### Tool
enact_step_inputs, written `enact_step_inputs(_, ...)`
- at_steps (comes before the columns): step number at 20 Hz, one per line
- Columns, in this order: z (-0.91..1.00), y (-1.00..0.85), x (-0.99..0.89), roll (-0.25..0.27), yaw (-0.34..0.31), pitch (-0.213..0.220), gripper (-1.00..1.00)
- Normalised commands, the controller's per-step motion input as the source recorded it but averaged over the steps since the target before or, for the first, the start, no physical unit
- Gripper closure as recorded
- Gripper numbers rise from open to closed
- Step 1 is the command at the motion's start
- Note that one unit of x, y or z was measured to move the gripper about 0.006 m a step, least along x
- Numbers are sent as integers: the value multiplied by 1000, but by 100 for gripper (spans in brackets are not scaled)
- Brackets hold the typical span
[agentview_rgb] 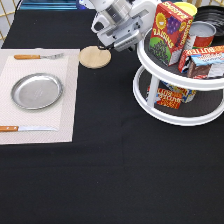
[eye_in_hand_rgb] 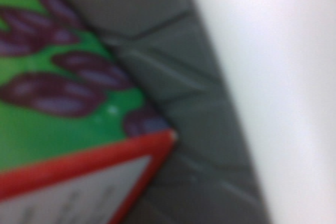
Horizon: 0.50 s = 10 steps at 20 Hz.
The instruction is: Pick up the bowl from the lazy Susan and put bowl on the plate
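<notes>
Glossy black round bowl (agentview_rgb: 212, 15) — upper tier of two-tier white lazy Susan (agentview_rgb: 172, 116), exterior view's top right, behind red raisin box (agentview_rgb: 167, 31); round, no long axis. Robot gripper (agentview_rgb: 131, 40) beside that box; fingers open. Silver metal plate (agentview_rgb: 36, 91) — bare, on placemat (agentview_rgb: 67, 100).

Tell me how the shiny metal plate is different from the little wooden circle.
The round silver metal plate looks bigger than the round light wooden coaster. The plate is shiny with a raised rim; the coaster is matte and flat. The plate sits on the pale placemat; the coaster lies on the black tablecloth. Both are round and empty.
</notes>
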Motion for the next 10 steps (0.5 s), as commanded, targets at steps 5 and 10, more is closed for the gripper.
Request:
enact_step_inputs(5,0,-75,776,-9,10,30,-100)
enact_step_inputs(10,0,-3,891,-12,53,57,-100)
